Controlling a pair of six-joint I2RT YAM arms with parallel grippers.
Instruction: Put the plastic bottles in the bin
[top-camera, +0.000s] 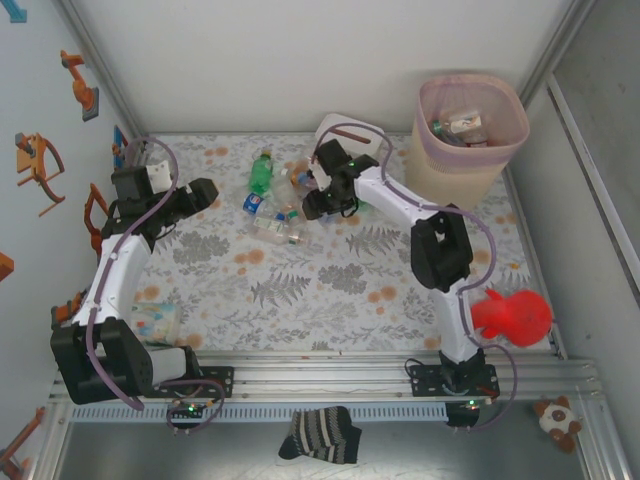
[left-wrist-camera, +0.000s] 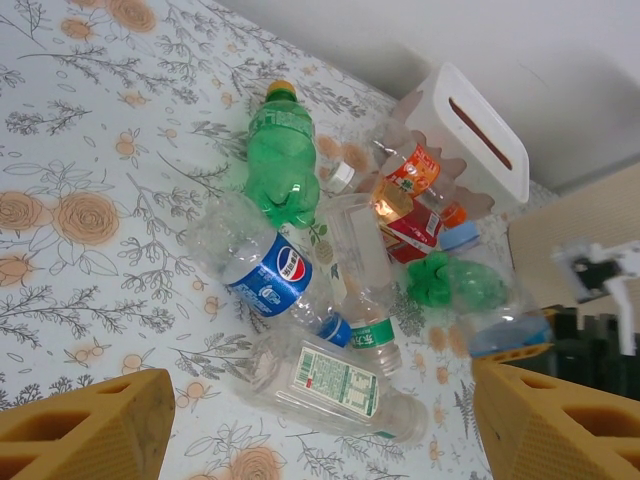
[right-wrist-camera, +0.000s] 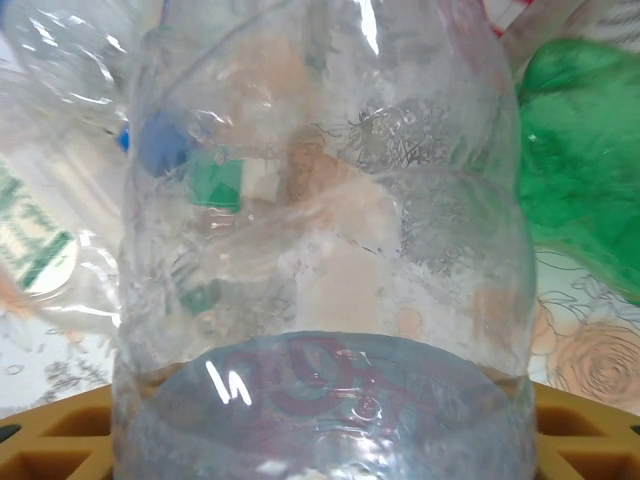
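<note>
Clear bottle (right-wrist-camera: 320, 200) sat right between the right fingers (right-wrist-camera: 60, 428), couldn't tell if pinched; left fingers (left-wrist-camera: 85, 430) were spread

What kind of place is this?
Probably a robot practice booth: white walls box in a flowered table, robot arms are bolted at its edge, and bottles lie near a bin.

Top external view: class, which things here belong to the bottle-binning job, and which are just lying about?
Job: plastic bottles; bin.
Lying about: white tissue box; red toy; striped sock; small plush toy.
</note>
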